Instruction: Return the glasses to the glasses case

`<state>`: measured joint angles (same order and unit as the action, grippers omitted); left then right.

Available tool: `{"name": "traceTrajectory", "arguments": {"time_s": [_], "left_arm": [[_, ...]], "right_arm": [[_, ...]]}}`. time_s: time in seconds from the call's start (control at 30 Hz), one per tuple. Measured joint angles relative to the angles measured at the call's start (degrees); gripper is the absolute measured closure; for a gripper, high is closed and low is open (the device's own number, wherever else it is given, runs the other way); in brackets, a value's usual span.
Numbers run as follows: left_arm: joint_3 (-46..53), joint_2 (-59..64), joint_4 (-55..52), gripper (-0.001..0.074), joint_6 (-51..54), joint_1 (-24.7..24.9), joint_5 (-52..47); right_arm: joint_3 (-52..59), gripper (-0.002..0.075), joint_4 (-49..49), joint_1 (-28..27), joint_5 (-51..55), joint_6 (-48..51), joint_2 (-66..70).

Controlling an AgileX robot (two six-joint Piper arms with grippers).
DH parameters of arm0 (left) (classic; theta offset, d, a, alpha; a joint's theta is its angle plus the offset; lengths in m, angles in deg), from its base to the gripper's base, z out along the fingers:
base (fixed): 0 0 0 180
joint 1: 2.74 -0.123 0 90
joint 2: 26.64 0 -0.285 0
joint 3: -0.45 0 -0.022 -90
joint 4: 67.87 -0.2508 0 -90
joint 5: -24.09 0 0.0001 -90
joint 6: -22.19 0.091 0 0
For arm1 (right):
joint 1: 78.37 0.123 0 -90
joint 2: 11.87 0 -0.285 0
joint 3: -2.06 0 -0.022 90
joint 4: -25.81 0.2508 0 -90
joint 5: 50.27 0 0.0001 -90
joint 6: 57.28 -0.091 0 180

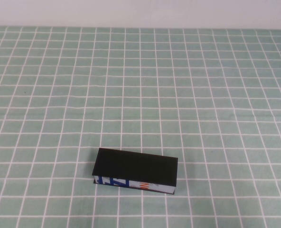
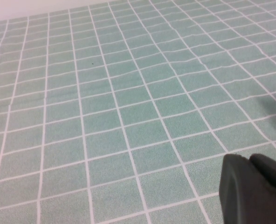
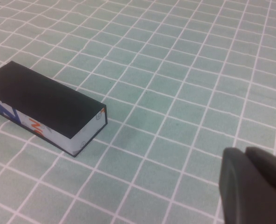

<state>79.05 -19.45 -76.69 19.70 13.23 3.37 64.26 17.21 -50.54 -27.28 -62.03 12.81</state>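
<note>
Crosswise glasses case point(image 1: 135, 166), lid closed

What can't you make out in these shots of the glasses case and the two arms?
- Glasses: in no view; the glasses case has its lid shut, so its inside is hidden.
- Left tool: cut off by the left wrist view's edge, above bare cloth; missing from the high view.
- Right tool: shut, cut off by the right wrist view's edge, apart from the case.

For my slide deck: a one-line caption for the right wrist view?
Closed glasses case lies on the green checked tablecloth; shut right gripper hovers beside it.
</note>
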Motion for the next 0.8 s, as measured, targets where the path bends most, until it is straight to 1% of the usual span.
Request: {"name": "traceTrajectory", "arguments": {"time_s": [0.33, 0.57, 0.67, 0.8], "left_arm": [[0.00, 0.00, 0.00, 0.0737, -0.13, 0.00, 0.00], [0.00, 0.00, 0.00, 0.0737, -0.13, 0.00, 0.00], [0.00, 0.00, 0.00, 0.0737, -0.13, 0.00, 0.00], [0.00, 0.00, 0.00, 0.0737, -0.13, 0.00, 0.00]], "right_arm": [[0.00, 0.0737, 0.00, 0.00, 0.00, 0.00, -0.29], [0.00, 0.0737, 0.00, -0.22, 0.12, 0.00, -7.53], [0.05, 0.0737, 0.00, -2.57, 0.12, 0.00, -10.89], [3.30, 0.0737, 0.00, -7.69, -1.55, 0.00, -14.69]]}}
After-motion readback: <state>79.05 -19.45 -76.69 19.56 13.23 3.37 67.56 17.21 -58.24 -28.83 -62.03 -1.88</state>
